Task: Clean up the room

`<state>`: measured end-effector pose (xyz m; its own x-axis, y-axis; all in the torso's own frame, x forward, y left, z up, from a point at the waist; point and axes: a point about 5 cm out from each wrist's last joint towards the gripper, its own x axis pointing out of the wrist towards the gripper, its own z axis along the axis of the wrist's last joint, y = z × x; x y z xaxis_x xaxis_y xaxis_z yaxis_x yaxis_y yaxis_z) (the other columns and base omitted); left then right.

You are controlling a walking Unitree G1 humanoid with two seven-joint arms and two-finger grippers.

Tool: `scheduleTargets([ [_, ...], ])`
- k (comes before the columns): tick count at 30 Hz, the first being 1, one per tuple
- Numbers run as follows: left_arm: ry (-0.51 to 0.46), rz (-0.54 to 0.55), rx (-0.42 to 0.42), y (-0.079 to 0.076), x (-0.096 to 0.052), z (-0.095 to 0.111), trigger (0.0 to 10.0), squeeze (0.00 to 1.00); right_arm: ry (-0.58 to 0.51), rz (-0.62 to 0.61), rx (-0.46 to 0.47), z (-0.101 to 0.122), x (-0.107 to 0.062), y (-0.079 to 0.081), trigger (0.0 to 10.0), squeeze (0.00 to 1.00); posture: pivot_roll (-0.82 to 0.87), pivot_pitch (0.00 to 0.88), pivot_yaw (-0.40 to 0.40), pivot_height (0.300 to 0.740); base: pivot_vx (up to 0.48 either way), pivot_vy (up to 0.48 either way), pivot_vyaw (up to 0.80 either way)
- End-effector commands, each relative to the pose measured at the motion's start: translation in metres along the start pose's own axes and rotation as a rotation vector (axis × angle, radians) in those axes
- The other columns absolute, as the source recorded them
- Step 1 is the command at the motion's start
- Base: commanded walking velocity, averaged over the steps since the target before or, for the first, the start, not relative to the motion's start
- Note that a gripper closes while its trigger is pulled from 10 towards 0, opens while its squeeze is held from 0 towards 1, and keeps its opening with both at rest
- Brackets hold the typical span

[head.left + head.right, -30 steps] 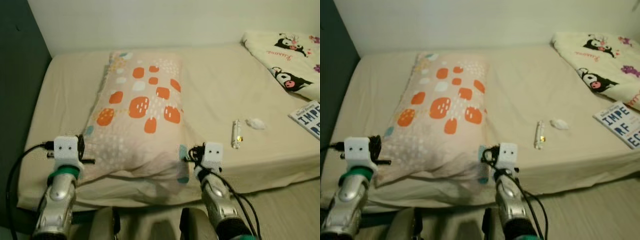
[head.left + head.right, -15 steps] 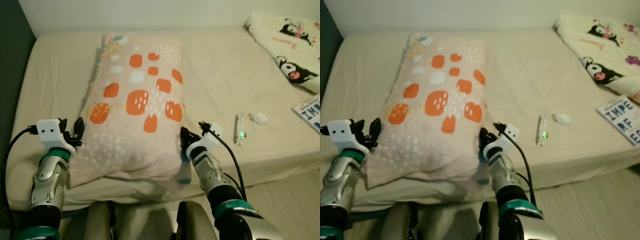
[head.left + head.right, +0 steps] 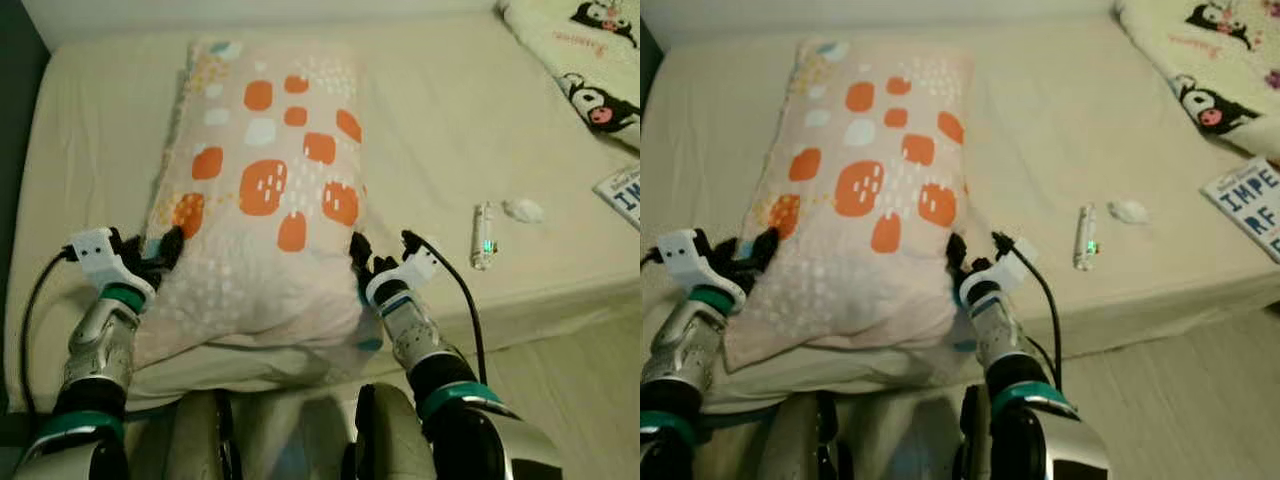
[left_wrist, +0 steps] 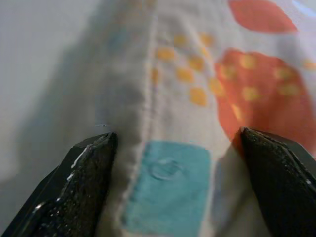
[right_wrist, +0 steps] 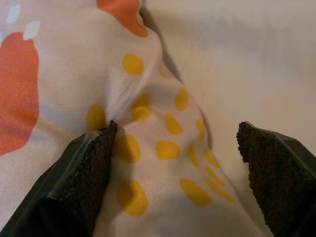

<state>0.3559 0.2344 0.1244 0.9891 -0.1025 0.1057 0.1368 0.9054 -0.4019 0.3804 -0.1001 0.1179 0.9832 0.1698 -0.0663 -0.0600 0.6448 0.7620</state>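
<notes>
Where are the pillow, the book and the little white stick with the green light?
pillow (image 3: 265,190), left eye view, on its big orange patch
book (image 3: 1252,203), right eye view, on its cover lettering
white stick (image 3: 484,234), left eye view, on its middle

Our two arms are silver with teal rings; each wrist carries a white block and a black cable. The left gripper (image 3: 168,246) and right gripper (image 3: 360,256) have black, rough-textured fingers (image 5: 89,173), perhaps rubber-padded.

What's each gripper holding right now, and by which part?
Nothing clamped yet. Left gripper and right gripper sit open at the pillow, its side edges between their fingers, near the end closest to the robot.
</notes>
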Motion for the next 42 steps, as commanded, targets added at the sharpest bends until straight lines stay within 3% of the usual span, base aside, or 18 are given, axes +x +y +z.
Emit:
scheduleTargets([
  [1, 0.076, -0.035, -0.098, -0.003, -0.005, -0.02, 10.0, 1.0, 0.048, 0.031, 0.047, -0.014, -0.001, 0.005, 10.0, 1.0, -0.01, 0.308, 0.019, 0.595, 0.0, 0.0, 0.0],
  [2, 0.076, -0.035, -0.098, -0.003, -0.005, -0.02, 10.0, 1.0, 0.048, 0.031, 0.047, -0.014, -0.001, 0.005, 10.0, 1.0, -0.01, 0.308, 0.019, 0.595, 0.0, 0.0, 0.0],
  [4, 0.071, -0.062, -0.216, -0.007, -0.005, -0.025, 10.0, 1.0, 0.033, 0.089, 0.118, -0.014, -0.001, 0.011, 10.0, 1.0, -0.01, 0.317, 0.029, 0.595, 0.0, 0.0, 0.0],
  [8, 0.065, -0.065, -0.245, -0.007, -0.005, -0.026, 10.0, 1.0, 0.02, 0.138, 0.158, -0.013, 0.0, 0.016, 10.0, 1.0, 0.0, 0.319, 0.035, 0.595, 0.0, 0.0, 0.0],
  [15, 0.212, -0.22, -0.312, -0.02, -0.014, -0.051, 10.0, 1.0, 0.128, 0.299, 0.123, -0.033, -0.005, 0.031, 10.0, 1.0, 0.02, 0.302, 0.051, 0.595, 0.0, 0.0, 0.0],
  [20, 0.308, -0.329, -0.412, -0.034, -0.024, -0.067, 10.0, 1.0, 0.31, 0.451, 0.044, -0.059, -0.016, 0.038, 10.0, 1.0, 0.02, 0.295, 0.055, 0.595, 0.0, 0.0, 0.0],
  [21, 0.312, -0.351, -0.423, -0.036, -0.026, -0.068, 10.0, 0.79, 0.352, 0.478, 0.004, -0.066, -0.02, 0.037, 6.4, 0.0, 0.02, 0.291, 0.057, 0.595, 0.0, 0.0, 0.0],
  [22, 0.314, -0.367, -0.43, -0.037, -0.027, -0.069, 10.0, 0.79, 0.379, 0.497, -0.021, -0.07, -0.023, 0.036, 6.4, 0.0, 0.02, 0.291, 0.057, 0.595, 0.0, 0.0, 0.0],
  [23, 0.312, -0.375, -0.434, -0.037, -0.028, -0.069, 10.0, 0.12, 0.394, 0.499, -0.041, -0.074, -0.025, 0.035, 3.0, 0.0, 0.02, 0.289, 0.059, 0.595, 0.0, 0.0, 0.0],
  [24, 0.307, -0.375, -0.435, -0.037, -0.029, -0.068, 9.4, 0.0, 0.403, 0.5, -0.05, -0.076, -0.027, 0.032, 0.0, 0.0, 0.02, 0.288, 0.059, 0.595, 0.0, 0.0, 0.0],
  [25, 0.303, -0.371, -0.434, -0.036, -0.03, -0.068, 8.1, 0.0, 0.404, 0.497, -0.051, -0.077, -0.028, 0.031, 0.0, 0.0, 0.02, 0.288, 0.059, 0.595, 0.0, 0.0, 0.0],
  [26, 0.3, -0.372, -0.426, -0.035, -0.031, -0.068, 2.6, 0.0, 0.406, 0.484, -0.056, -0.078, -0.029, 0.029, 0.0, 0.0, 0.03, 0.285, 0.058, 0.595, 0.0, 0.0, 0.0],
  [29, 0.298, -0.375, -0.42, -0.034, -0.032, -0.068, 2.6, 0.0, 0.409, 0.476, -0.058, -0.078, -0.029, 0.027, 0.0, 0.0, 0.03, 0.285, 0.058, 0.595, 0.0, 0.0, 0.0],
  [30, 0.29, -0.384, -0.431, -0.034, -0.034, -0.067, 0.0, 0.0, 0.41, 0.47, -0.062, -0.079, -0.03, 0.024, 0.0, 0.0, 0.03, 0.283, 0.061, 0.595, 0.0, 0.0, 0.0],
  [36, 0.269, -0.424, -0.472, -0.036, -0.041, -0.063, 0.0, 0.0, 0.42, 0.472, -0.066, -0.08, -0.034, 0.021, 0.0, 0.0, 0.04, 0.273, 0.064, 0.595, 0.0, 0.0, 0.0],
  [42, 0.276, -0.39, -0.413, -0.032, -0.05, -0.068, 0.0, 0.0, 0.435, 0.471, -0.082, -0.084, -0.037, 0.019, 0.0, 0.0, 0.05, 0.276, 0.07, 0.595, 0.0, 0.0, 0.0],
])
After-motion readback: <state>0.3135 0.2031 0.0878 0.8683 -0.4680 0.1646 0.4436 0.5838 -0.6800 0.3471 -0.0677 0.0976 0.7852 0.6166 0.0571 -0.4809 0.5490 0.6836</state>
